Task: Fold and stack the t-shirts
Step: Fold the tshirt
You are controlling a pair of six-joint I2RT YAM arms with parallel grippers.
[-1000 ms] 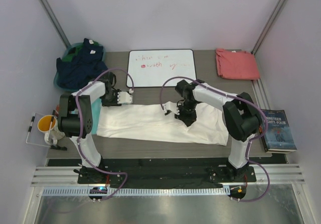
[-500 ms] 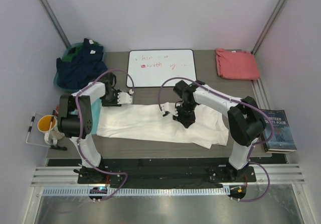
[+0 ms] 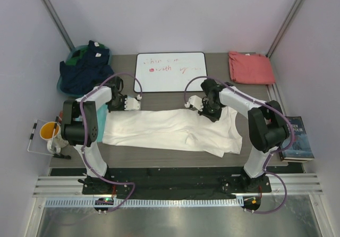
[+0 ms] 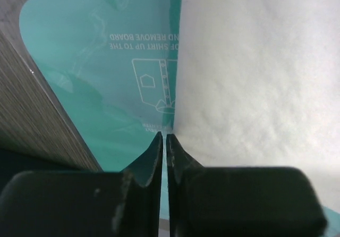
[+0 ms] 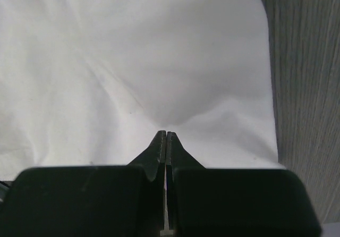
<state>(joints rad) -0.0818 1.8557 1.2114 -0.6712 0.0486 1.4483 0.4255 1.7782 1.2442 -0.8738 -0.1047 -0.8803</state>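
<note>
Cream-white t-shirt is lying spread across the middle of the counter; left gripper is closing at its far-left edge over the teal board, right gripper is moving empty above it, salmon-red t-shirt is sitting folded far right

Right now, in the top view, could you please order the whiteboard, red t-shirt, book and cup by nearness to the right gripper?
1. whiteboard, back centre
2. salmon-red t-shirt, back right
3. book, right edge
4. yellow cup, far left
</note>
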